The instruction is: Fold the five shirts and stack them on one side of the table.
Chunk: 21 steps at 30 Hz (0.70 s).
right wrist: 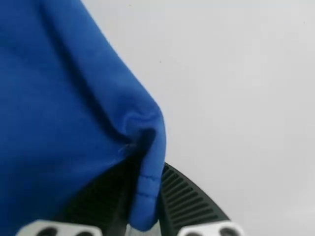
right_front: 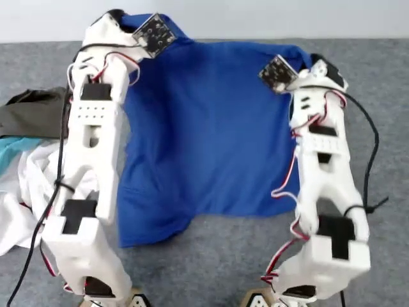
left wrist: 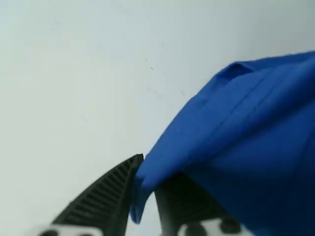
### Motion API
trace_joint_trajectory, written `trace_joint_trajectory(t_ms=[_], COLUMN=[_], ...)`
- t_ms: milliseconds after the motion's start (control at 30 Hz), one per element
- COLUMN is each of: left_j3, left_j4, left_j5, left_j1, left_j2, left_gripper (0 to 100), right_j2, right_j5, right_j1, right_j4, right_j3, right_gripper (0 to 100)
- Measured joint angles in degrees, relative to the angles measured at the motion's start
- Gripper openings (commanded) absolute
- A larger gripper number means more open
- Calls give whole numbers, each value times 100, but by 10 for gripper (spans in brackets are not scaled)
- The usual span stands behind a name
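The blue shirt [right_front: 211, 128] lay spread across the middle of the grey tabletop [right_front: 230, 256], mostly flat, with its near hem rumpled at one corner. Both arms stretched over it to its far edge. The left end effector [left wrist: 147, 187] was clamped on a fold of blue cloth at one far corner. The right end effector [right wrist: 145, 196] was pinched shut on the opposite far corner, with fabric bunched between its jaws.

Gripping both corners at once looked deliberate. A matched pair of holds would keep that edge taut and level, so the far part could be carried over the near part as one straight fold rather than a crooked one. In both wrist views the cloth draped away from the jaws against a pale background. That suggested the corners were raised off the surface, though the high view made this hard to confirm.

Beside the left arm, at the tabletop's side, other garments sat in an overlapping heap: a dark shirt [right_front: 32, 112], a teal shirt [right_front: 16, 150] and a white shirt [right_front: 32, 192]. With those crumpled and this one only gripped, the task looked to be at an early stage.
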Motion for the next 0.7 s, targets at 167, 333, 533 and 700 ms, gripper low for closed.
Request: trace_joint_trajectory(t_ms=[167,333,533,700], left_j3=[-360,-387,-387,-387], left_j4=[932,2189,4193,5820], left_j5=[-360,-642,-730,-730], left_j1=[0,0,0,0], left_j2=[44,44,-202,-589], left_gripper=[15,15,15,15], right_j2=[246,149,-730,-1609], right_j5=[0,9,-9,-9], right_j1=[-79,-88,-79,-79], right_j4=[26,844,2637,3842], right_j3=[-220,-105,316,826], right_gripper=[9,9,9,9])
